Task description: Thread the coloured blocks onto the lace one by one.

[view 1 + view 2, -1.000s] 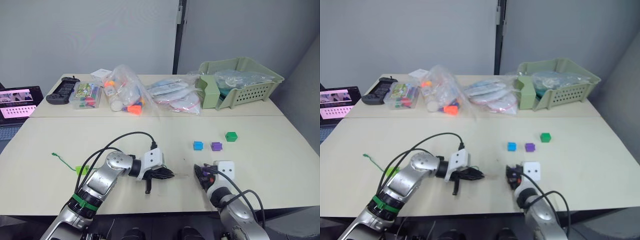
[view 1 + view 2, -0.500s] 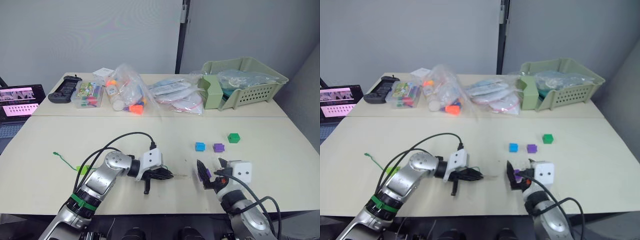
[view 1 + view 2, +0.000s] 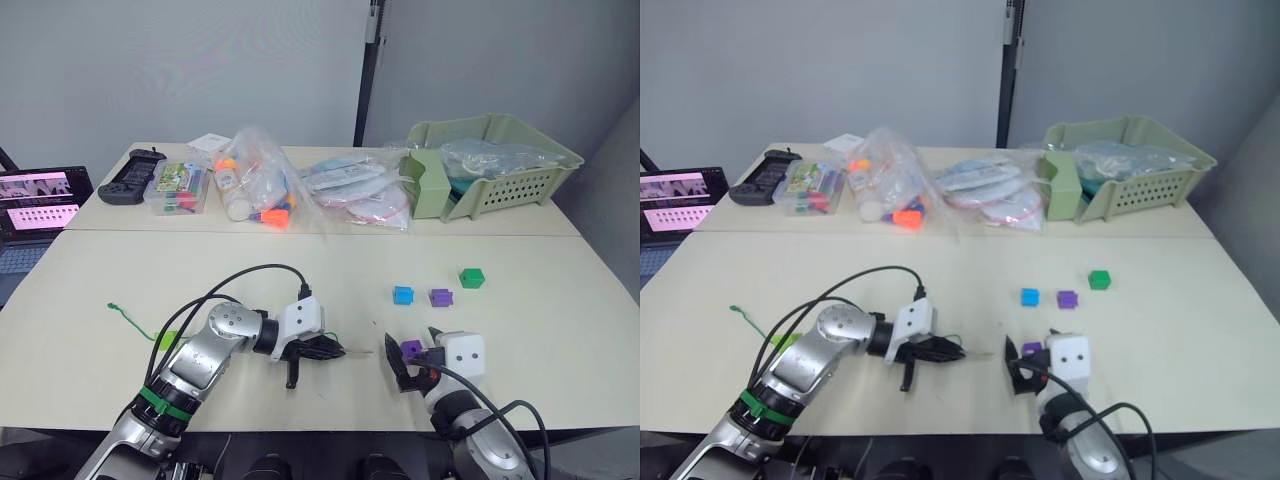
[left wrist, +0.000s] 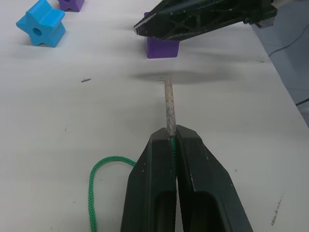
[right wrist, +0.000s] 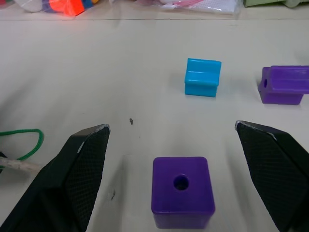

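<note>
Spread wide, the right gripper (image 3: 412,362) is seen in the left eye view straddling a purple block (image 3: 411,349) on the table (image 3: 560,330), without touching it. The left gripper (image 3: 338,349) is clamped on the lace (image 3: 135,322), whose pale tip is aimed at that block; a lime green block (image 3: 165,338) sits on the cord. Blue (image 3: 403,295), second purple (image 3: 439,297) and dark green (image 3: 471,277) blocks stand in a row further back. A green basket (image 3: 540,172) is seen holding what is probably bagged items; clear bags (image 3: 255,185) of toys lie beside it.

In the left wrist view, the fingers (image 4: 157,180) are pressed shut on the green cord just behind the stiff tip (image 4: 168,105), which points toward the purple cube.

In the right wrist view, the cube's hole faces up, between the parted fingers (image 5: 72,174).
</note>
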